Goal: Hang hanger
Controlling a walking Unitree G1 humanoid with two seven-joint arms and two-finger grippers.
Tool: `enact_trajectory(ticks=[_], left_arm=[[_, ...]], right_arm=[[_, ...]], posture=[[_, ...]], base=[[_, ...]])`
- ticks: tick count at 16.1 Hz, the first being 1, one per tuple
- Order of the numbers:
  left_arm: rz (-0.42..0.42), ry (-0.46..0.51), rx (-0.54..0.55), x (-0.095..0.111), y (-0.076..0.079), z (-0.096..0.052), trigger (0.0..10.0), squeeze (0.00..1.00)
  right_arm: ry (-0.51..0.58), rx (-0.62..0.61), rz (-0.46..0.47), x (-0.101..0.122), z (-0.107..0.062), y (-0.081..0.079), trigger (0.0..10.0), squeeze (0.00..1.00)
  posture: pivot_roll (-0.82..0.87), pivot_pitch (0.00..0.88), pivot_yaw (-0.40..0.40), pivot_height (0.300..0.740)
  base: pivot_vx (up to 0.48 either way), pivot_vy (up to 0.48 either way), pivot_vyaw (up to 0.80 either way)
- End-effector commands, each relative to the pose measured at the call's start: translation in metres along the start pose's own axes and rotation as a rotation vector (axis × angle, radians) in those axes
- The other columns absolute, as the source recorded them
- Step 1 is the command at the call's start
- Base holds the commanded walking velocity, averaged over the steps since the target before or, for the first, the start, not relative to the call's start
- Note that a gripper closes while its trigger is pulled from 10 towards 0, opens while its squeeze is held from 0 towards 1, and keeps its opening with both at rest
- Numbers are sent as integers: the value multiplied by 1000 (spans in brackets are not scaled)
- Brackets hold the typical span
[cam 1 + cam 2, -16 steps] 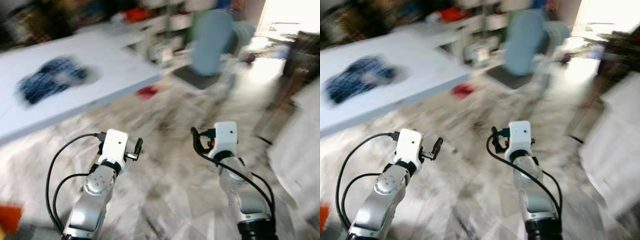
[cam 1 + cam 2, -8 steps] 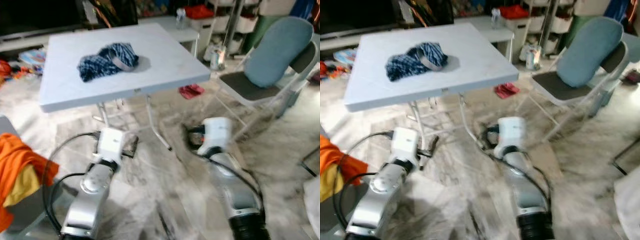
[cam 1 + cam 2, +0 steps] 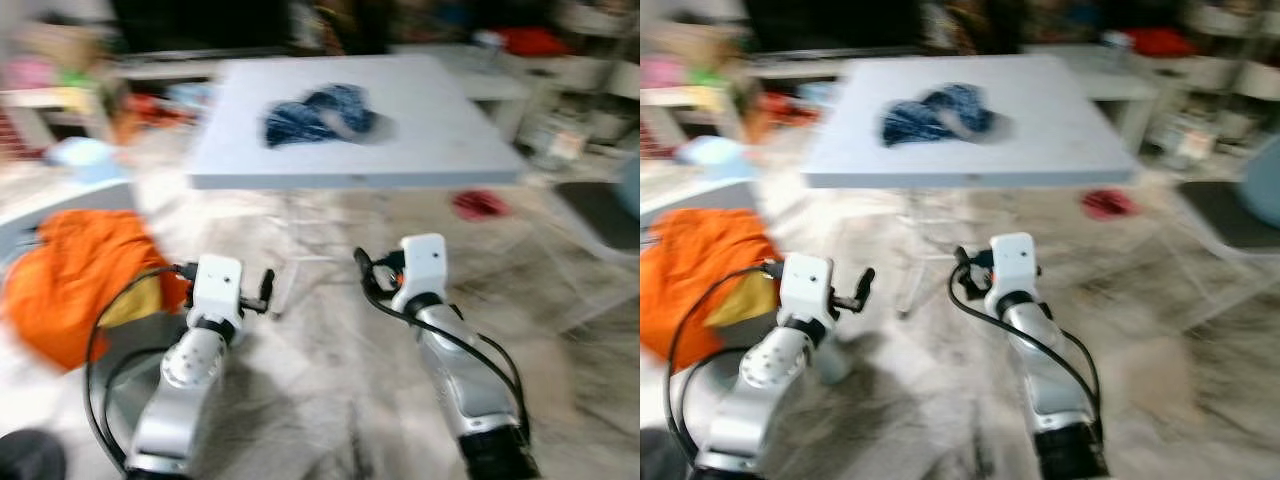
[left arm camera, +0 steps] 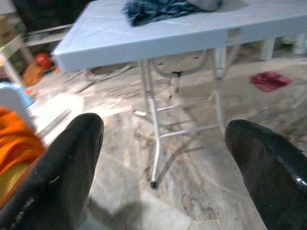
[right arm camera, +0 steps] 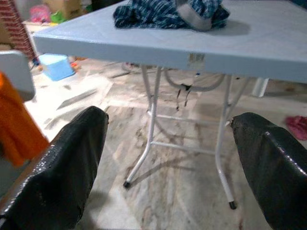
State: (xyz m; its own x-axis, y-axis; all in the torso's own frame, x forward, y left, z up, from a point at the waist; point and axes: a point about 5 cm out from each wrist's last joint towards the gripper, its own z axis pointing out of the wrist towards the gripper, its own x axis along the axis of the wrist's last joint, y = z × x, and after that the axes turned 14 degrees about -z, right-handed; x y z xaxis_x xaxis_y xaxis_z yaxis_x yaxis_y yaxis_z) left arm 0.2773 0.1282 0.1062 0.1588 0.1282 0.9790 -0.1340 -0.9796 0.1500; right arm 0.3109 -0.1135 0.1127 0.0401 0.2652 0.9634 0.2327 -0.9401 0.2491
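At about table-top height, both grippers hang empty: left gripper (image 4: 163, 167) spread wide, right gripper (image 5: 177, 167) spread wide, touching nothing. Ahead of them stands the table (image 3: 450, 140); a blue cloth (image 3: 320, 115) lies on its top, hanger possibly under it, cannot tell. Orange clothes (image 3: 75, 275) lie heaped at left. A red rag (image 3: 482, 205) lies on the floor by the table's right side. Head views are blurred.

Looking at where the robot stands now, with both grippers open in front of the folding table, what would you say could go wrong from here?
The head views are blurred, so judging the approach to the white table may be unreliable. The table's thin metal legs stand directly ahead of the open left gripper and right gripper; walking on could knock them. The orange cloth heaped low on the robot's left might snag the left arm.
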Motion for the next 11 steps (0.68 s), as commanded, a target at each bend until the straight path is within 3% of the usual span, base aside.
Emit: enact_trajectory(ticks=[1,5,11], left_arm=[[27,10,-4,2,2,0,10000,0],[19,11,-4,2,2,0,10000,0],[5,-5,0,-1,-1,-1,10000,0]], right_arm=[[18,-7,15,3,-1,4,10000,0],[28,-6,40,4,-1,3,10000,0],[31,2,45,4,-2,2,10000,0]], posture=[[-33,0,-20,740],[-33,0,-20,740],[-32,0,-23,740]], base=[[0,0,425],[0,208,0],[0,442,0]])
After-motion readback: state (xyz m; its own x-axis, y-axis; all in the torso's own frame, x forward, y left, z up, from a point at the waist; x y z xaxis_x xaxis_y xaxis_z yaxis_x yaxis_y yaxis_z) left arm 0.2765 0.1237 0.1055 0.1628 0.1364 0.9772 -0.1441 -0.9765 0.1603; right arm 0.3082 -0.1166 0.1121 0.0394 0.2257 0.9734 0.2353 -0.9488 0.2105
